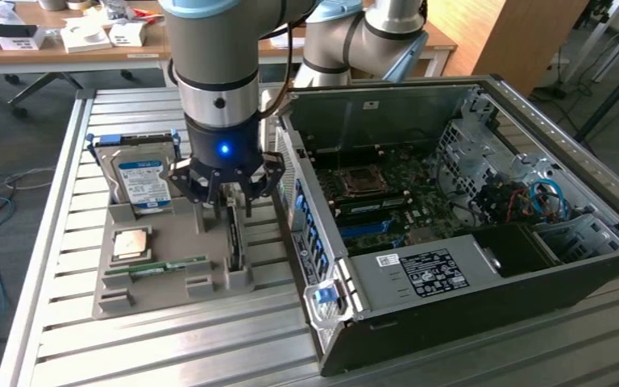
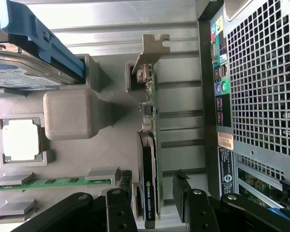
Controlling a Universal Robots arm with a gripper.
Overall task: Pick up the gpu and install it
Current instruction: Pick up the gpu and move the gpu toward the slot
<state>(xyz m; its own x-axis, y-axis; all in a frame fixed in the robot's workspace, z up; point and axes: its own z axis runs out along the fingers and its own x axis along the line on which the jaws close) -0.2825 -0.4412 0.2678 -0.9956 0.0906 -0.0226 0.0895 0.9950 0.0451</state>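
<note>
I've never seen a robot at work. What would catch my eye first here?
The big grey robot arm with a blue light, its open gripper at the gpu, which stands on edge in a grey holder. On the exterior view's right lies an opened computer case, circuit boards bared.

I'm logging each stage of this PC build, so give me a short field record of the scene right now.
pincer: open, one finger on each side of the gpu
gpu: standing on edge in a slot of the grey holder, not installed
grey holder: also carries a hard drive, a processor chip and a memory stick
computer case: side open, beside the holder on the exterior view's right
table: slatted metal
</note>
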